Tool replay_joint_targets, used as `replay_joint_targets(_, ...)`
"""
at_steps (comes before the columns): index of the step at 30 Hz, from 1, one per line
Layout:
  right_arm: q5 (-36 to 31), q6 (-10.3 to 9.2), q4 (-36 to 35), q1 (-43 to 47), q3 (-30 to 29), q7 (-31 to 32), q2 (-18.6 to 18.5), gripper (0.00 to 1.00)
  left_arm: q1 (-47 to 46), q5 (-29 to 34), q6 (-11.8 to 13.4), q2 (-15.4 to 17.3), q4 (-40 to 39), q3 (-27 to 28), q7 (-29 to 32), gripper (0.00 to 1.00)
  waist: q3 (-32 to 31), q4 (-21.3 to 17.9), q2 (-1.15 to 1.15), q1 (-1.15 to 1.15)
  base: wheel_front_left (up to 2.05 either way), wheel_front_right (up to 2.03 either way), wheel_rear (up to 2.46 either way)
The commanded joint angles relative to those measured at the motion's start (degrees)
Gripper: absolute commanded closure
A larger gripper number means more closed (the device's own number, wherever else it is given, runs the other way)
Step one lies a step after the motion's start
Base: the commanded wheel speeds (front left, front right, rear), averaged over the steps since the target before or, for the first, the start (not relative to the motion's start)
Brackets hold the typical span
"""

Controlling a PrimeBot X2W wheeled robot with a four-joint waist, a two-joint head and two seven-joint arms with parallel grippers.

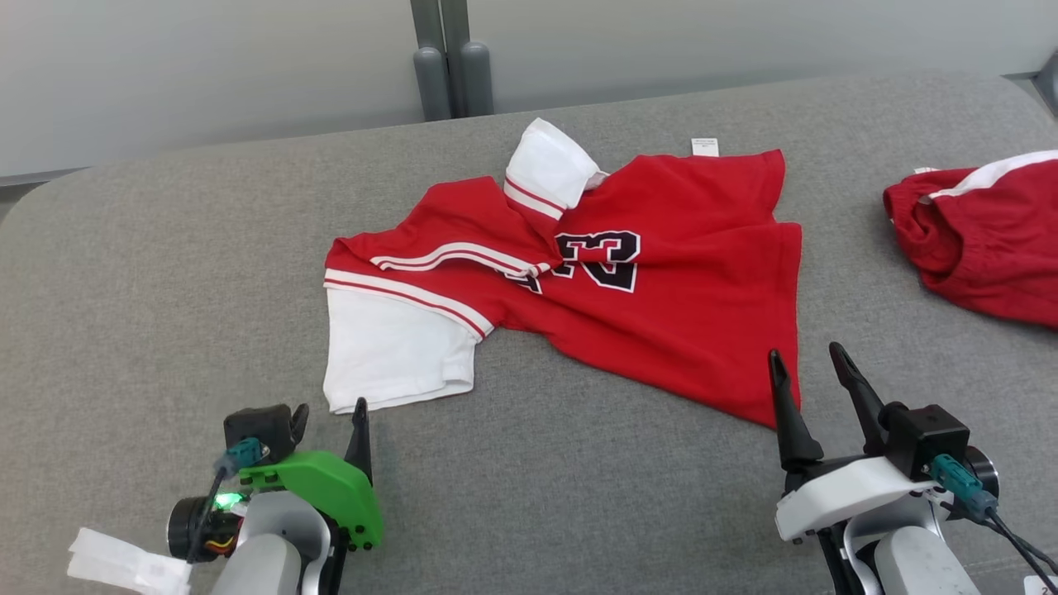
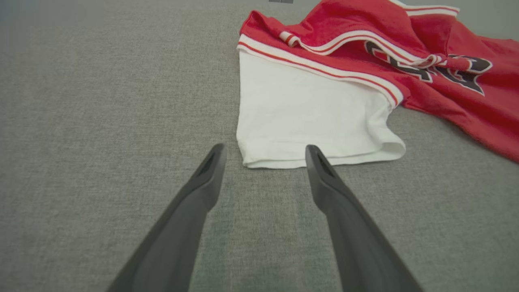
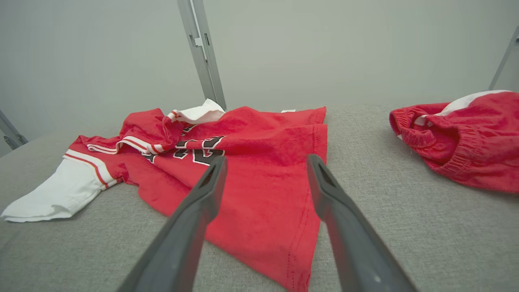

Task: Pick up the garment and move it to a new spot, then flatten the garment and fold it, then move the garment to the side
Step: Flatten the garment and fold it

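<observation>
Shirt (image 1: pixel 661 306) lies crumpled mid-cushion (image 1: pixel 149 289), red, with one white sleeve (image 1: pixel 388 351) spread flat on your left. Your left gripper (image 1: pixel 331 409) sits with its fingers apart just short of that sleeve's hem, touching nothing. Your right gripper (image 1: pixel 803 351) is spread wide too, fingers over the shirt's near right corner, holding nothing. A second red garment (image 1: pixel 984 240) lies well apart on the right.

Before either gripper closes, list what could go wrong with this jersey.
The jersey is twisted across its number; lifting it by the hem may keep that twist in.
The open left gripper sits at the edge of the white sleeve; it may pinch only one layer.
A second red garment lies to the right; a move that way may overlap it.
</observation>
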Motion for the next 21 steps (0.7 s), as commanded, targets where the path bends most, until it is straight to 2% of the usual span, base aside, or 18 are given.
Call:
replay_joint_targets(1, 0.29, -0.05, 0.24, -0.67, 0.03, -0.15, -0.1, 0.0, -1.6, -0.98, 0.18, -0.06, 1.4, 0.7, 0.47, 0.0, 0.81, -1.01, 0.0, 0.0, 0.0, 0.0, 0.0)
replay_joint_targets(9, 0.77, -0.05, 0.24, -1.35, 0.61, -0.16, -0.09, 0.0, -6.04, -3.25, 1.87, 0.31, 9.34, 3.42, -0.12, 0.0, 2.7, -3.83, 0.0, 0.0, 0.0, 0.0, 0.0)
replay_joint_targets(12, 0.63, -0.06, 0.13, -1.31, 0.74, -0.16, -0.09, 0.0, -6.9, -3.49, 1.8, 0.57, 11.37, 3.5, -0.21, 0.0, 3.05, -4.41, 0.0, 0.0, 0.0, 0.0, 0.0)
replay_joint_targets(13, 0.41, -0.05, 0.15, -1.14, 0.73, -0.16, -0.09, 0.0, -7.15, -3.58, 1.49, 0.57, 12.08, 3.39, -0.32, 0.11, 3.15, -4.54, 0.0, 0.0, 0.0, 0.0, 0.0)
replay_joint_targets(14, 0.16, -0.05, 0.22, -0.86, 0.78, -0.16, -0.09, 0.0, -7.32, -3.73, 1.23, 0.53, 12.75, 3.29, -0.49, 0.52, 3.23, -4.64, 0.0, 0.0, 0.0, 0.0, 0.0)
replay_joint_targets(15, 0.01, -0.05, 0.3, -0.59, 0.83, -0.16, -0.09, 0.0, -7.43, -3.67, 1.04, 0.52, 13.11, 3.16, -0.61, 0.64, 3.28, -4.69, 0.0, 0.0, 0.0, 0.0, 0.0)
replay_joint_targets(16, -0.3, -0.06, 0.53, -0.18, 0.81, -0.16, -0.09, 0.0, -7.58, -3.63, 0.63, 0.46, 13.38, 2.97, -1.18, 1.0, 3.31, -4.72, 0.0, 0.0, 0.0, 0.0, 0.0)
replay_joint_targets(21, -0.92, -0.06, 1.91, 1.74, 0.87, -0.16, -0.09, 0.0, -8.01, -3.76, -0.27, 0.2, 13.05, 2.65, -4.34, 1.0, 3.23, -4.26, 0.0, 0.0, 0.0, 0.0, 0.0)
